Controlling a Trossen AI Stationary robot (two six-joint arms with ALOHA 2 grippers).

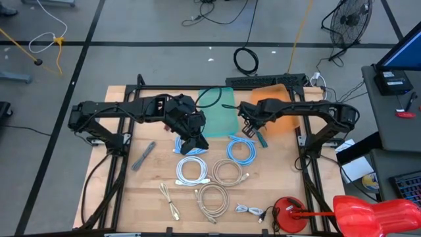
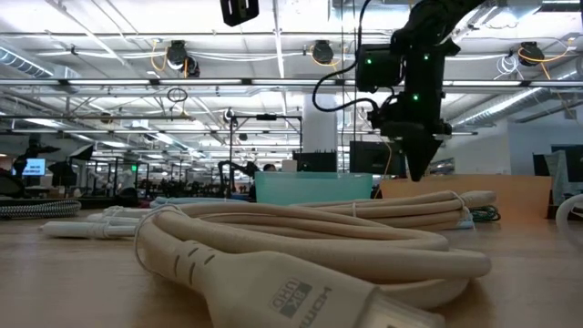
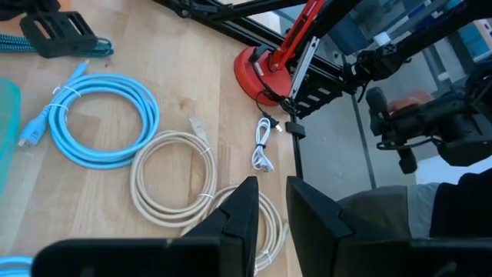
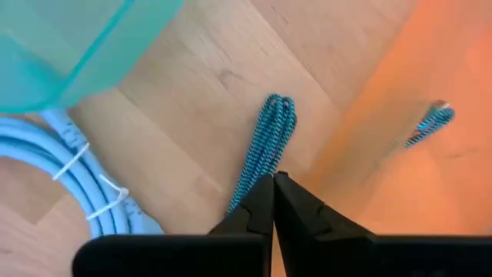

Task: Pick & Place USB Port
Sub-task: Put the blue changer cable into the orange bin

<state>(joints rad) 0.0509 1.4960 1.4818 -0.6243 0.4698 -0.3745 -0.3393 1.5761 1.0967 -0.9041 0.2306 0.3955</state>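
Observation:
A teal braided cable (image 4: 269, 142) lies doubled between the teal bin (image 1: 223, 99) and the orange bin (image 1: 276, 108); a separate teal cable (image 4: 434, 119) shows at the orange bin. My right gripper (image 4: 273, 183) is shut on nothing, above the doubled cable, and in the high view (image 1: 248, 129) it stands between the two bins. In the low view it (image 2: 421, 171) points down, above table level. My left gripper (image 1: 193, 141) hovers over a blue cable coil (image 1: 183, 145) near the table's middle. Its fingers (image 3: 270, 201) stand a little apart and hold nothing. My right gripper holds nothing between its two fingertips, above the doubled strands of the teal braided cable (image 4: 257, 181), pointing down. The strands run to a looped end (image 4: 280, 101). That end rests on the wood.
Coiled cables lie on the near half of the table: light blue (image 1: 241, 150), white (image 1: 192, 171), beige (image 1: 227, 171) and a second beige one (image 1: 212, 197), plus a small white cable (image 1: 250, 210). A grey strip (image 1: 143, 156) lies left. A red base (image 1: 289, 214) stands at the near right. My left arm's black cable (image 1: 209, 99) hangs over the teal bin.

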